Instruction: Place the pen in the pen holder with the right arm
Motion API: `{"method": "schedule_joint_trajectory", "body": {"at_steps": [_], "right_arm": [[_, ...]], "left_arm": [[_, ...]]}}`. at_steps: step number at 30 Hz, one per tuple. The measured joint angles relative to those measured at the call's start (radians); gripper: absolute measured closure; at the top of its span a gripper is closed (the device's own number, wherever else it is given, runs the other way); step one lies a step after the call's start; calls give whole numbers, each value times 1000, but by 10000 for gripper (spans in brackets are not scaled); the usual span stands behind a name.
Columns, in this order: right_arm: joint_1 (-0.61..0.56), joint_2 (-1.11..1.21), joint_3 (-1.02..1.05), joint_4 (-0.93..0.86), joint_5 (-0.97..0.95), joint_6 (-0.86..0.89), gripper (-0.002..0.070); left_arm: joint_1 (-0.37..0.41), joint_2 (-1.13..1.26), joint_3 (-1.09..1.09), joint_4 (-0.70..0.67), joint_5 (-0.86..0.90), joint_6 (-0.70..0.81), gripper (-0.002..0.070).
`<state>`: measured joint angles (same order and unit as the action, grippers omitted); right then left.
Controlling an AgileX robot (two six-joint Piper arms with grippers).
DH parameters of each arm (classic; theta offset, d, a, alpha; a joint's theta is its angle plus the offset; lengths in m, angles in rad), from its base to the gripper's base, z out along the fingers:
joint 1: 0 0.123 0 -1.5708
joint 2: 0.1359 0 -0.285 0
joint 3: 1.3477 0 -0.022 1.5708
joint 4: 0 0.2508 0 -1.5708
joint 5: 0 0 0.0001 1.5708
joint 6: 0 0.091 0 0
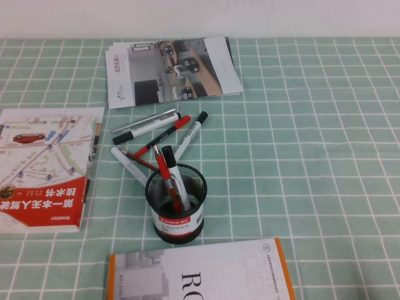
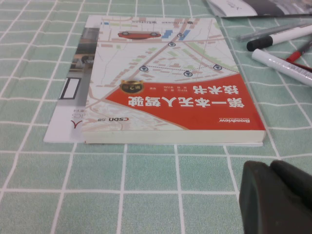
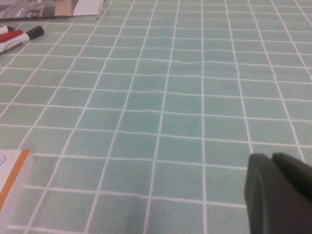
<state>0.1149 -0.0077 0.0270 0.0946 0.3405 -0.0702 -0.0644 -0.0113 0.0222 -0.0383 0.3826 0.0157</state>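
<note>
The pen [image 1: 191, 135], white barrel with black cap, lies on the green checked cloth just behind the pen holder [image 1: 175, 215]. The holder is a black mesh cup with a white label band, and a red pen and a white pen stand in it. The pen's black cap also shows in the right wrist view [image 3: 35, 32], far from my right gripper [image 3: 270, 158]. That gripper is shut and empty, low over bare cloth. My left gripper [image 2: 269, 165] is shut and empty, in front of the red and white book [image 2: 170, 83]. Neither arm shows in the high view.
Other pens lie beside the pen: a silvery one [image 1: 147, 122], a thin black one with red cap [image 1: 164, 132] and a white marker [image 1: 125, 161]. Brochures [image 1: 172, 69] lie at the back, the red and white book [image 1: 44, 169] on the left, an orange-edged book [image 1: 200, 275] at the front.
</note>
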Motion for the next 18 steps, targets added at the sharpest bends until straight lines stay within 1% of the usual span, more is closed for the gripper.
{"method": "schedule_joint_trajectory", "body": {"at_steps": [18], "right_arm": [[0,0,0,19,0,0,695]], "left_arm": [[0,0,0,0,0,0,679]]}}
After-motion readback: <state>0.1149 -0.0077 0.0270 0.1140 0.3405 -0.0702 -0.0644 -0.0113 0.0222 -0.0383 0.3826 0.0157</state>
